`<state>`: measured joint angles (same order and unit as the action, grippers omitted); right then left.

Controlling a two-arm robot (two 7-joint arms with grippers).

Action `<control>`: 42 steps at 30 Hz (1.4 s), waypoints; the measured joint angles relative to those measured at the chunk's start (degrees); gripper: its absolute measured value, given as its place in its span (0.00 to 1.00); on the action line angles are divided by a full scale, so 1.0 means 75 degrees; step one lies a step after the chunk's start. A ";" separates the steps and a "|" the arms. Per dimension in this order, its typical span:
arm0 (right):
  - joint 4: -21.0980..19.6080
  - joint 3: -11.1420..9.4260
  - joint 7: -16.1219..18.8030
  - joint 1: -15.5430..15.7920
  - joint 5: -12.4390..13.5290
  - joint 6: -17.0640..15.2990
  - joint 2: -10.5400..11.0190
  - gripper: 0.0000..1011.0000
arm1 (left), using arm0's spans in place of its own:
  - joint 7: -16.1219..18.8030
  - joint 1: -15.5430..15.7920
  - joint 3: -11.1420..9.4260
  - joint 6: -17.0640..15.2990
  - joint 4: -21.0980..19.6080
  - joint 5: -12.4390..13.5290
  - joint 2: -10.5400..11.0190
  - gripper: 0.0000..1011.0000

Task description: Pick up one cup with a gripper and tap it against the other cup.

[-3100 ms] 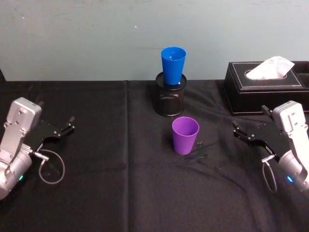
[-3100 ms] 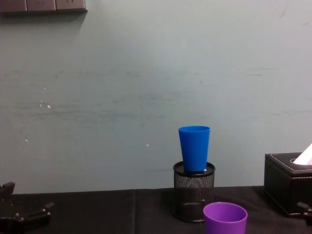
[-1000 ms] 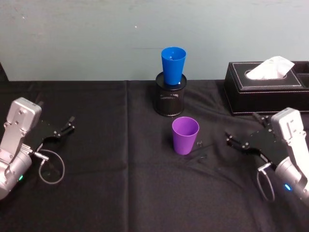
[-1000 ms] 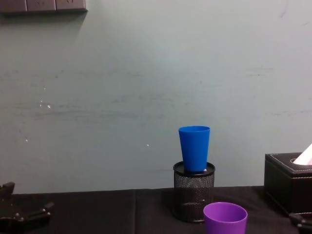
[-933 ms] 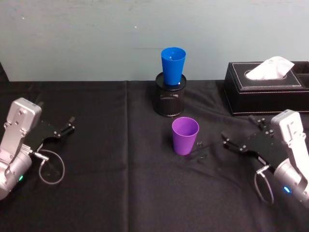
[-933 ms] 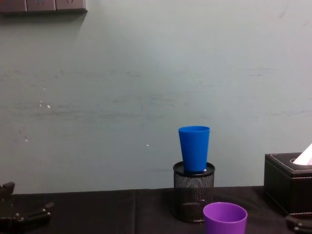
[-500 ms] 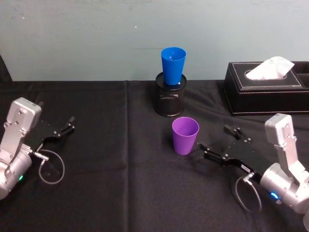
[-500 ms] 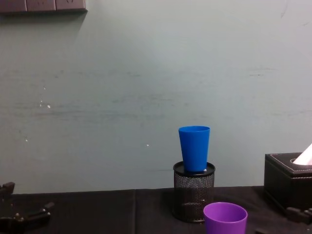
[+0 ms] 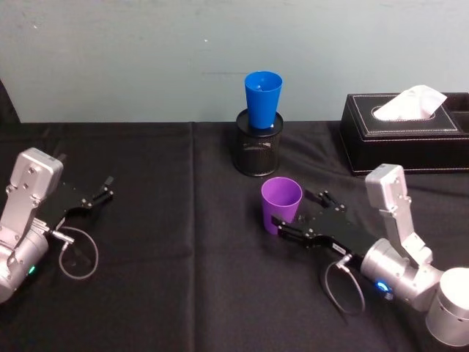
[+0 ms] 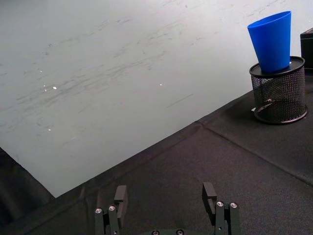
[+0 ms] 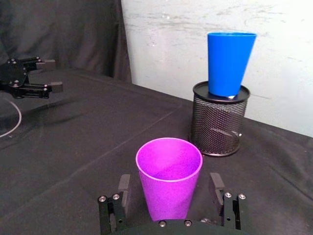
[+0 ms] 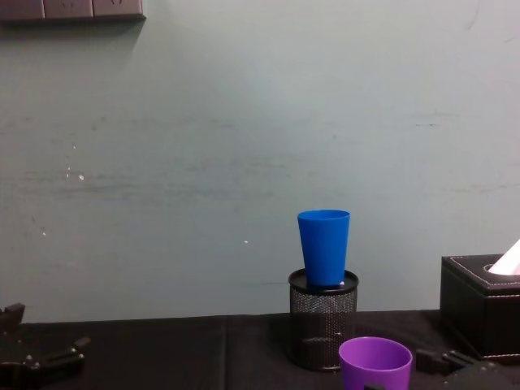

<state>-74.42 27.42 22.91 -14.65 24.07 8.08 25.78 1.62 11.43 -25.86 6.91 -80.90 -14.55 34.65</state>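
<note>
The purple cup (image 9: 281, 204) stands upright on the black cloth (image 9: 183, 293). It is smooth tapered plastic, mouth up. The right gripper (image 9: 294, 208) straddles the cup, with flat black fingers (image 11: 123, 190) spread wide and a gap at each wall. Behind the cup, the tall blue cup (image 9: 263, 97) sits on a black mesh pen holder (image 9: 258, 152). Bare cloth lies to the cup's left. Far left, the left gripper (image 9: 108, 188) rests with fingers apart.

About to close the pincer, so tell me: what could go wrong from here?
The open right pincer straddles the purple plastic tumbler; an uneven squeeze could tip it.
The tall blue plastic tumbler perches on the black mesh pen holder; a hard tap might topple it.
The left pincer is parked far left.
</note>
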 joint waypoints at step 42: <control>0.0995 -0.0437 0.0338 -0.0535 -0.0666 0.0047 -0.1052 0.73 | 0.0000 0.0000 0.0000 0.0000 0.0000 0.0000 0.0000 0.99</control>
<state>-66.96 24.14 25.44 -18.66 19.07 8.43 17.88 1.62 11.43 -25.86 6.91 -80.90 -14.55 34.65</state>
